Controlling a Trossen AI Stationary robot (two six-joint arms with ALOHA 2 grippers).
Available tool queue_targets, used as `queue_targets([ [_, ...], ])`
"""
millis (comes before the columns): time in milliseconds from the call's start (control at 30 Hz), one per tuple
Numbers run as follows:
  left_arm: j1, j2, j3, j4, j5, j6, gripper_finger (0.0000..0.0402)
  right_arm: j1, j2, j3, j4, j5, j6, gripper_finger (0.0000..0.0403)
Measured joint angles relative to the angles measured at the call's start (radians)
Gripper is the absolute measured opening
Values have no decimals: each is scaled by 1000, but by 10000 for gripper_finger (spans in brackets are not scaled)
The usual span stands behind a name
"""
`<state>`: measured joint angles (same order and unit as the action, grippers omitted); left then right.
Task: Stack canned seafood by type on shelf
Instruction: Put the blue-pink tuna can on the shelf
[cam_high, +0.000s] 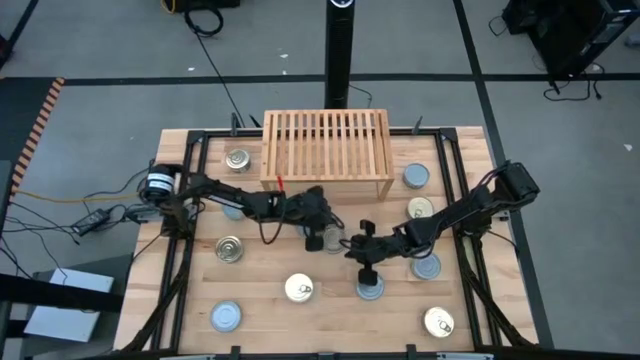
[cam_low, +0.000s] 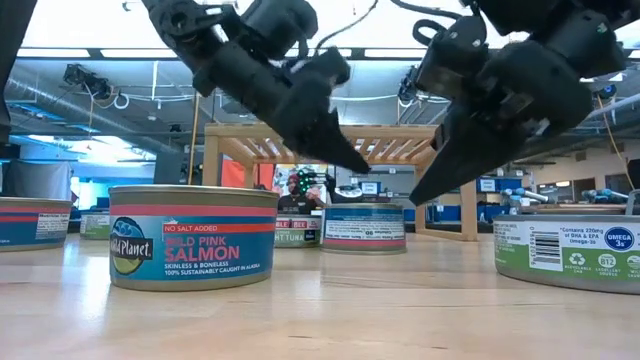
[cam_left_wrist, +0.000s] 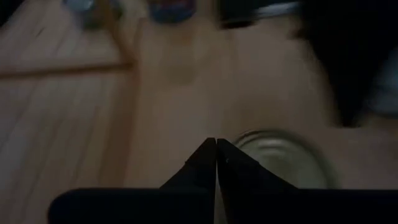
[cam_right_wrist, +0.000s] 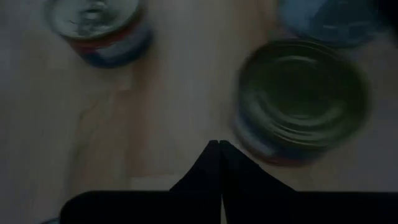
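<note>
- Left gripper (cam_high: 333, 238) at table centre, clenched on nothing, angled down beside a tin (cam_high: 318, 240).
- Right gripper (cam_high: 366, 272) at 5 o'clock from it, clenched, empty, above a silver-lidded tin (cam_high: 371, 289).
- Shelf (cam_high: 325, 148) at 12 o'clock, bare.
- Loose tins ringing both arms.

The table (cam_high: 330, 320) is made of pale wood planks, and a smooth, slightly shiny finish is seen on it in the low view. The shelf (cam_high: 325, 145) at 12 o'clock is built of light, matt wood bars. The tins are of metal: a salmon tin (cam_low: 193, 236) is wrapped in a glossy printed paper label, and a polished, reflecting rim is shown on it. A gold-cream lid (cam_high: 298, 289) near 6 o'clock looks shiny; a blue-silver lid (cam_high: 226, 317) at 7 o'clock looks duller. The left gripper (cam_low: 362, 167) and the right gripper (cam_low: 412, 200) are covered in dark, matt material, probably plastic.
</note>
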<state>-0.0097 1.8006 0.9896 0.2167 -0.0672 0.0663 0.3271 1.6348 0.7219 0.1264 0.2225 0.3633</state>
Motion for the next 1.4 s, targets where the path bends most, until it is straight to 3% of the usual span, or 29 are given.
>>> queue_targets([
  [333, 45, 42, 1, 0, 12, -15, 19, -23, 97, 12, 94, 2, -24, 3],
  [667, 45, 88, 3, -3, 62, 1, 19, -70, 98, 28, 80, -16, -17, 3],
  [1000, 42, 88, 3, -12, 74, 8, 19, -72, 90, 32, 74, 73, -21, 3],
  [1400, 38, 87, 3, -28, 109, 9, 18, -71, 85, 147, -39, 113, -92, 3],
])
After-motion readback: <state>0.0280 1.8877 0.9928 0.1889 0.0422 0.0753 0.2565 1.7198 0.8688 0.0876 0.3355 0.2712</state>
